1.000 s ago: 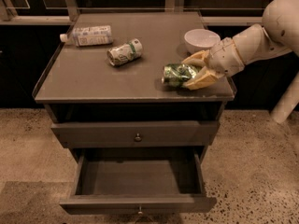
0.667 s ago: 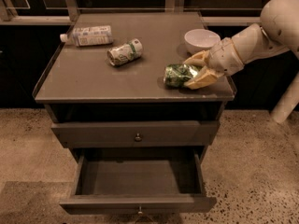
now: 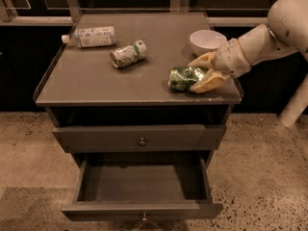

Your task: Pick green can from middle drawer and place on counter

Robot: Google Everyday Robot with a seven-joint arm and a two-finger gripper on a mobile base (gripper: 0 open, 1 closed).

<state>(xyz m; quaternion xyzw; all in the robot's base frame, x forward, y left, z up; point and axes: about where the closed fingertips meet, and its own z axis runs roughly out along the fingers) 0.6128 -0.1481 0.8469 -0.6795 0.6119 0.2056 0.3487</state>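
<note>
Hand (image 3: 198,74), at the right front of the tabletop (image 3: 120,83), covers the right end of the green can (image 3: 181,78). The arm (image 3: 269,35) behind it is cut off by the right picture edge and hides the lower right rim of the bowl (image 3: 204,38). The knob (image 3: 144,219) of the middle drawer (image 3: 139,184) is clipped by the bottom edge. Print on the bottle (image 3: 94,36) and the pale can (image 3: 128,54) is too small to read. The recess (image 3: 134,114) under the tabletop lies in deep shadow, its interior indiscernible.

Bowl (image 3: 208,42) perhaps touching gripper (image 3: 192,77) around can (image 3: 179,78)
</note>
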